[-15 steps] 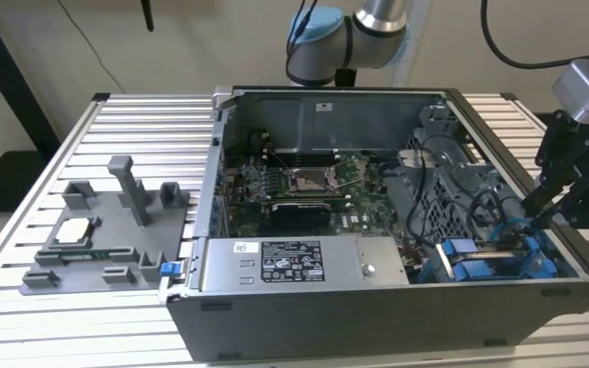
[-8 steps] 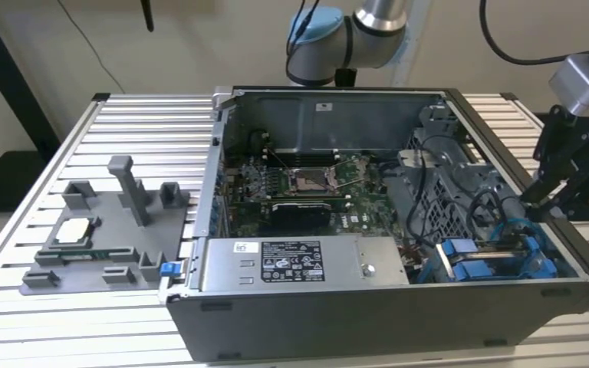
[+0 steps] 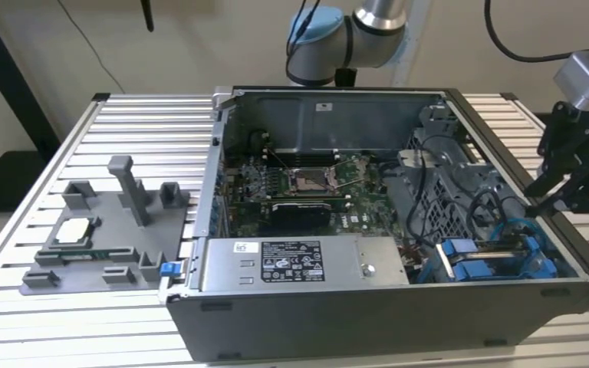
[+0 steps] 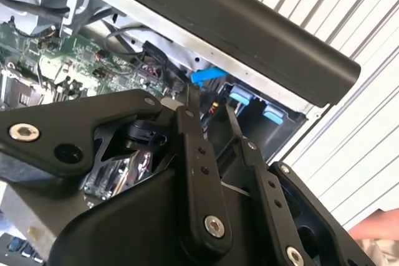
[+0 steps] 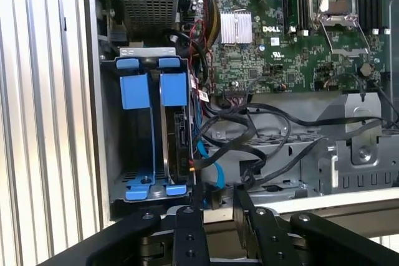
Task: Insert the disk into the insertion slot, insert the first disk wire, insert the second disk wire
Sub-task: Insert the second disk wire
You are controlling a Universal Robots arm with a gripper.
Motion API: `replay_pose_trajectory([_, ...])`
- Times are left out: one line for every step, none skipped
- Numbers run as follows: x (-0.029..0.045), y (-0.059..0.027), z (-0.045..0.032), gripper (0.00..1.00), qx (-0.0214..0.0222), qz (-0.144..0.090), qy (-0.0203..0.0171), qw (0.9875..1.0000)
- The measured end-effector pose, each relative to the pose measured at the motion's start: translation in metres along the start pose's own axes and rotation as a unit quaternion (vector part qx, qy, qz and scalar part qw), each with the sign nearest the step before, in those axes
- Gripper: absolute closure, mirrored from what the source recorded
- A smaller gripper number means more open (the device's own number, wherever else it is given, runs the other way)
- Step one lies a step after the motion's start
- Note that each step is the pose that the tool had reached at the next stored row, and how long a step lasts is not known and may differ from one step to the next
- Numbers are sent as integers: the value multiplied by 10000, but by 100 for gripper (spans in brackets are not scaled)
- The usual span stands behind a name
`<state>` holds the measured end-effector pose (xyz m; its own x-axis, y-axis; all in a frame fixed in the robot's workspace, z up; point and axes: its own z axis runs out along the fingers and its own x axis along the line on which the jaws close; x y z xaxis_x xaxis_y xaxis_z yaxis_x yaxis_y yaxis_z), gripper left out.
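Note:
The disk (image 5: 179,135) stands on edge in the insertion slot (image 5: 134,91), held between its blue rails, with an empty bay beside it. A blue wire (image 5: 209,160) and black wires (image 5: 249,123) run from the disk's edge across the case. My gripper (image 5: 215,199) hovers just off the case wall near these wires. Its black fingers (image 4: 190,110) are a narrow gap apart with nothing between them. In the exterior view the gripper (image 3: 533,205) hangs over the case's right rim, above the blue-railed slot (image 3: 489,261).
The open computer case lies on a slatted metal table (image 3: 151,123). Inside are the motherboard (image 3: 305,184), a labelled power-supply box (image 3: 294,264) and a perforated cage (image 3: 448,192). A grey fixture (image 3: 100,230) with parts stands at the exterior view's left.

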<state>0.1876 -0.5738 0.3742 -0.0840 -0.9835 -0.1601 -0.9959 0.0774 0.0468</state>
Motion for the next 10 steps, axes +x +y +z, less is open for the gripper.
replay_pose_trajectory([2, -3, 11, 0, 0, 0, 0, 10000])
replay_pose_trajectory([3, -5, 19, 0, 0, 0, 0, 10000])
replay_pose_trajectory([3, -8, 23, 0, 0, 0, 0, 10000])
replay_pose_trajectory([4, -10, 28, 0, 0, 0, 1, 10000])
replay_pose_trajectory([5, -11, 34, 0, 0, 0, 0, 10000])
replay_pose_trajectory([5, -12, 39, 0, 0, 0, 0, 10000])
replay_pose_trajectory([6, -12, 42, 100, 0, 0, 0, 10000])
replay_pose_trajectory([6, -12, 45, 100, 0, 0, 0, 10000])
replay_pose_trajectory([7, -12, 48, 100, 0, 0, 0, 10000])
replay_pose_trajectory([8, -12, 51, 100, 0, 0, 0, 10000])
